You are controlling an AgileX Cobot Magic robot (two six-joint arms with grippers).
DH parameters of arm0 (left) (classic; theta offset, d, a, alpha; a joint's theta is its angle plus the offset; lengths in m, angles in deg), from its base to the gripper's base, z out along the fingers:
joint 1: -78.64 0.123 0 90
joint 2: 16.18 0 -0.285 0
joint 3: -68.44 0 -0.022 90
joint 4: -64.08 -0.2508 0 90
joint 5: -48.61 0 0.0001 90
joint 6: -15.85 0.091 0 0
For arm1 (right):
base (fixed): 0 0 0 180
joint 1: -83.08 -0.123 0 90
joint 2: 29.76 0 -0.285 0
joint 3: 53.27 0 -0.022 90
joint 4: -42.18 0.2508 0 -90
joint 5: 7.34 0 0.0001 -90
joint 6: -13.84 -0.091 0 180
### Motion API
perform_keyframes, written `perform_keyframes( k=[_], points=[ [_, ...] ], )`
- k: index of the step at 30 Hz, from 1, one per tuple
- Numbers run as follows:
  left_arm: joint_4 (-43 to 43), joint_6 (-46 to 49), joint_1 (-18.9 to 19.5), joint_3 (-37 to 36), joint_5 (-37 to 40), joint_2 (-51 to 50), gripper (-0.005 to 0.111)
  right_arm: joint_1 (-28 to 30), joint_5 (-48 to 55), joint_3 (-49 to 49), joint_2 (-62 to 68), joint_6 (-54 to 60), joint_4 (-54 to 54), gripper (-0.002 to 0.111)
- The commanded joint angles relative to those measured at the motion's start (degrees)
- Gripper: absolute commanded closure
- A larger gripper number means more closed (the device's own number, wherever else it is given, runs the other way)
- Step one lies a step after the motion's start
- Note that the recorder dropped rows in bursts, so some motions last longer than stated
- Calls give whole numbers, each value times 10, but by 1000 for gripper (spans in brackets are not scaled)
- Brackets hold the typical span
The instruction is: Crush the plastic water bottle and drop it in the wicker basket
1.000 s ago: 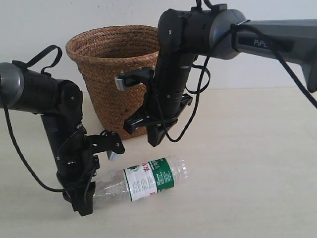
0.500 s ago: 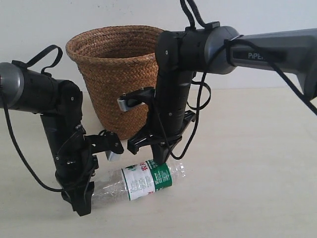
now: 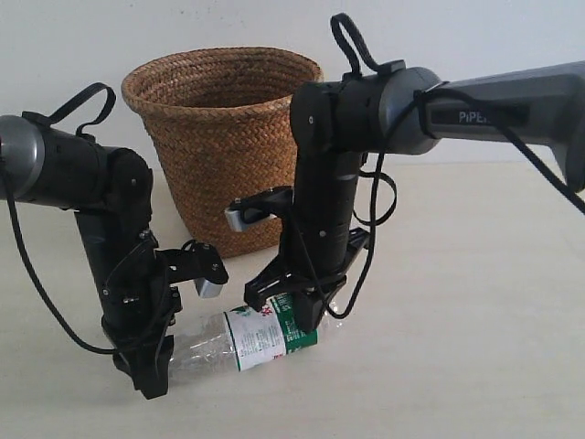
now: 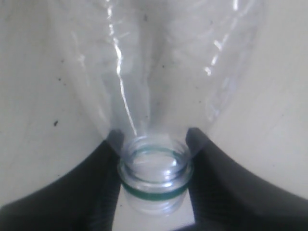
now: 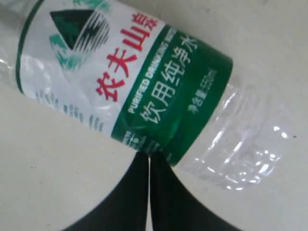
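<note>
The plastic water bottle (image 3: 265, 337) lies on its side on the pale table, in front of the wicker basket (image 3: 219, 137). My left gripper (image 3: 151, 370) is shut on the bottle's neck. In the left wrist view its dark fingers (image 4: 103, 163) clamp either side of the open neck of the bottle (image 4: 159, 72), just above a green ring; no cap shows. My right gripper (image 3: 306, 315) is shut and stands tip-down on the bottle's label end. The right wrist view shows this gripper (image 5: 149, 156), fingers together, pressing against the green edge of the bottle's label (image 5: 125, 72).
The basket stands upright behind both arms, its rim well above the grippers. Black cables loop from both arms. Bare table (image 3: 475, 302) stretches to the right and along the front edge.
My right arm has come down from in front of the basket onto the bottle's label end. The left arm and the bottle's neck have stayed put.
</note>
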Motion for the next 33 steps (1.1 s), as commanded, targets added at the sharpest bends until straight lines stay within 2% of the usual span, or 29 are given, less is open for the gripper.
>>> perform_keyframes(
  k=[1, 7, 14, 21, 27, 33],
  points=[
    [0, -6, -1, -3, 7, 0, 103, 0, -18, 24, 1, -1, -7, 108],
    [0, -6, -1, -3, 7, 0, 103, 0, -1, 21, -20, -1, -6, 108],
    [0, -6, -1, -3, 12, -7, 103, 0, -45, 21, -76, -1, -6, 108],
    [1, -6, -1, -3, 15, -10, 103, 0, -50, 10, -31, -2, -6, 108],
    [4, -4, -2, -3, 16, -10, 103, 0, -23, -54, -21, -3, 3, 108],
    [4, -4, -2, -3, 18, -10, 103, 0, -19, -57, -1, -10, 2, 108]
  ],
)
